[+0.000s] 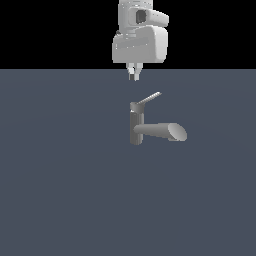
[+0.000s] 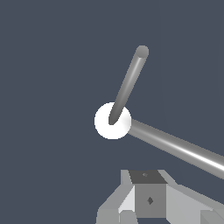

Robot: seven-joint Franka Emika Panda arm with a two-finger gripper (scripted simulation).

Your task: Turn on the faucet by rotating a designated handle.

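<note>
- A flat slate-blue desk [image 1: 60, 190] fills the scene under a black backdrop; nothing on it but the tap, so the approach from above is wide open
- The arm's white wrist housing hangs at the top of the exterior view, almost directly over the post; a sensible staging spot, I'd say, for dropping onto the lever
- The faucet [image 1: 136, 127] stands upright near the middle of the desk; its thick spout runs off to the exterior view's right, ending in a slanted oval tip
- The handle [image 1: 149, 98] slants up from the top cap, thin and round, free of any contact
- The pincer [image 1: 133, 76] sits above the cap, well clear of the handle; its fingers look pressed close together, pinching nothing; likely meant to push, not grab
</note>
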